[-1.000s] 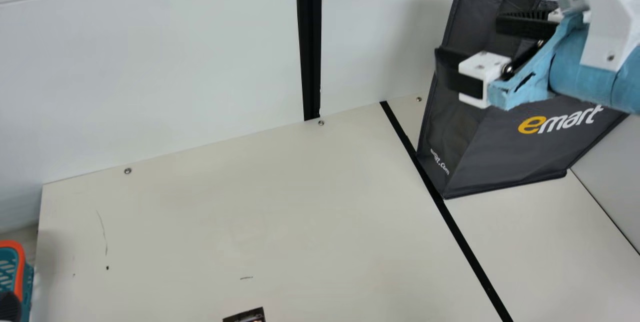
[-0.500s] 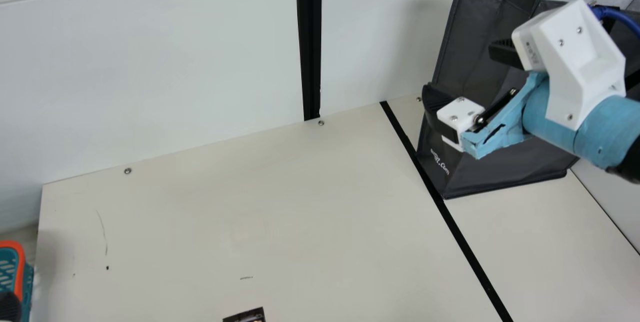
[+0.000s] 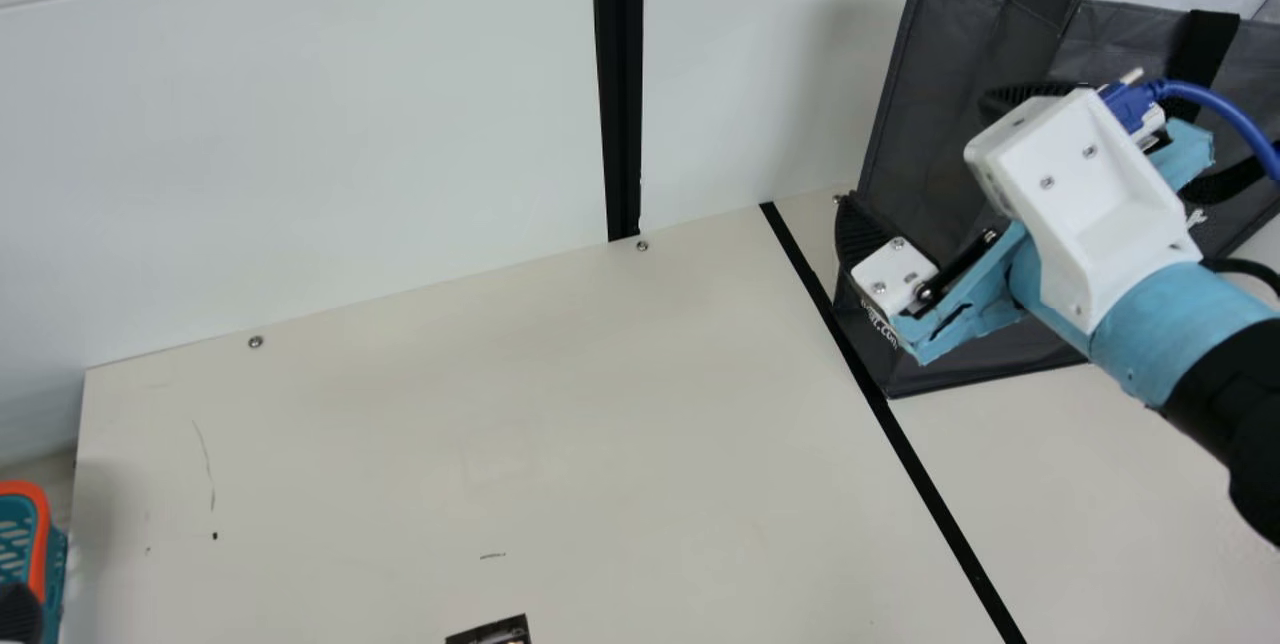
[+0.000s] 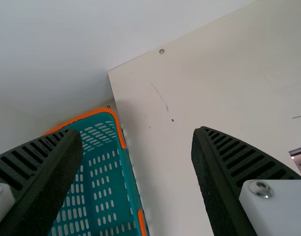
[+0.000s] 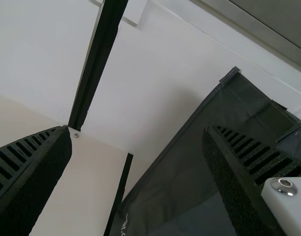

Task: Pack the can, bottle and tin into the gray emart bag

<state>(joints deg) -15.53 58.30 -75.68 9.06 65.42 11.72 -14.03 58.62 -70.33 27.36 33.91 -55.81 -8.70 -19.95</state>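
Beyond my right pincer [image 3: 918, 149] stands the gray emart bag [image 3: 975, 34], upright on the cream table [image 3: 560, 404]; whether I touch its side, I can't tell. I have that right pincer spread wide, with nothing between its fingers. Over at my left pincer [image 3: 18, 612], I gape just as wide and hold nothing, with a teal basket [image 4: 104, 196] with an orange rim below me. Between my two pincers, a dark printed item [image 3: 495, 632] lies on the table.
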